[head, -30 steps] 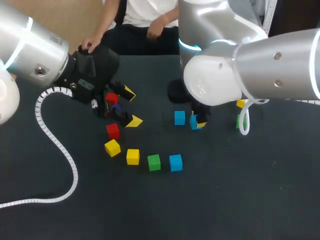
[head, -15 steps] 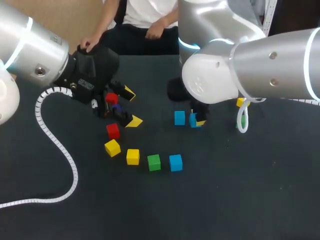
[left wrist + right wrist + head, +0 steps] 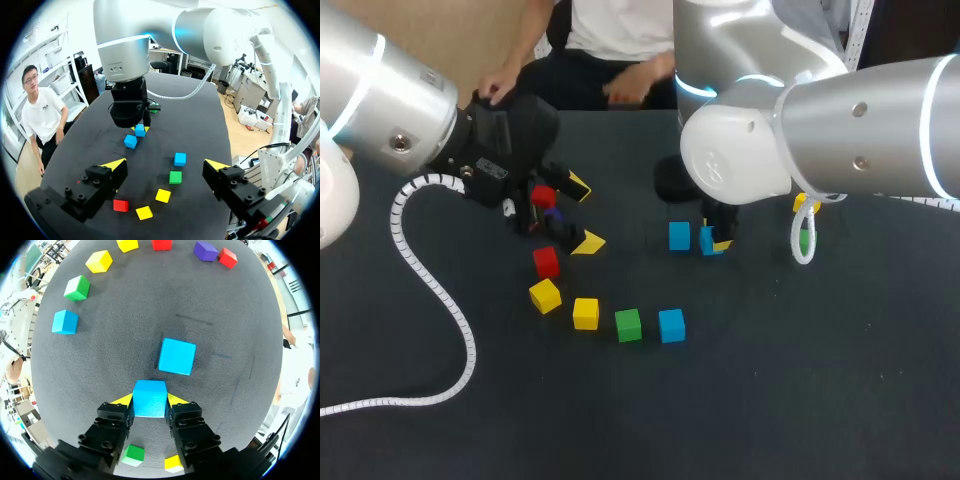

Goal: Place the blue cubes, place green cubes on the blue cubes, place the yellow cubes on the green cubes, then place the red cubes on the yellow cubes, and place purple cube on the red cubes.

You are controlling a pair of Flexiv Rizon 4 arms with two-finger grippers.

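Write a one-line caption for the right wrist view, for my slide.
Right hand shut on a blue cube, a second blue cube just ahead on the dark table.

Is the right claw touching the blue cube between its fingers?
Touching. Right wrist view: the right claw presses both yellow fingertips against opposite sides of the blue cube.

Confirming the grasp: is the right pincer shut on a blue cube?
Yes, the right pincer touches the blue cube on both sides.

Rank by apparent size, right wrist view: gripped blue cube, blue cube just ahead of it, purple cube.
1-2, tied: gripped blue cube and blue cube ahead; they look alike.
3: purple cube, but it lies farthest from the camera.
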